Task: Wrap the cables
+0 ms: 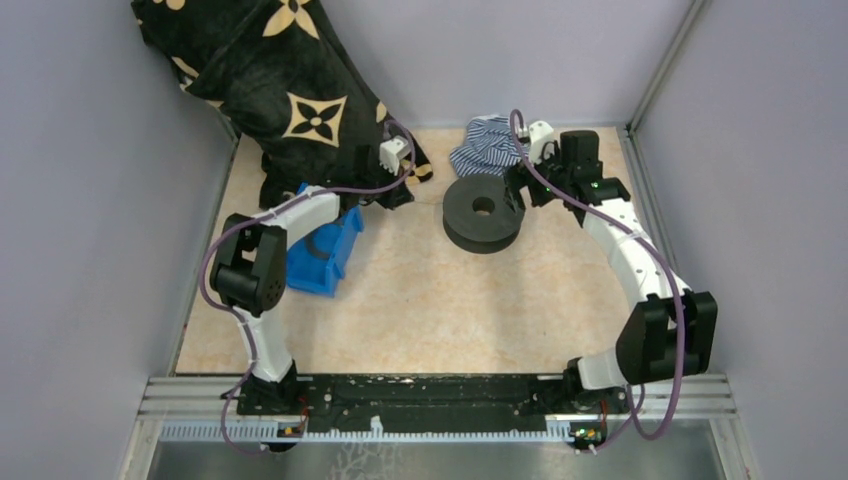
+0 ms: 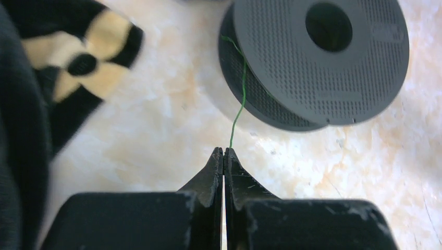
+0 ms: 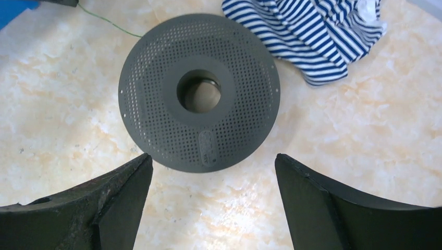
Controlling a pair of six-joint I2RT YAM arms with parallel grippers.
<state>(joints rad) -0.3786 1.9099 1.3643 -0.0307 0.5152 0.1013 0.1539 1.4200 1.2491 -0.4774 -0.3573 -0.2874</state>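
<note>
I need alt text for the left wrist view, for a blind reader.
The shut left claw pinches a thin green cable that runs up to a dark perforated spool on the beige table. A black and cream cloth lies at left.

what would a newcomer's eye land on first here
A big black spool lies flat in the middle, with the right arm's fingers spread wide by its right side. A thin green wire runs from it into the left arm's fingers, pinched shut. A black-and-gold cloth fills the far left corner.
</note>
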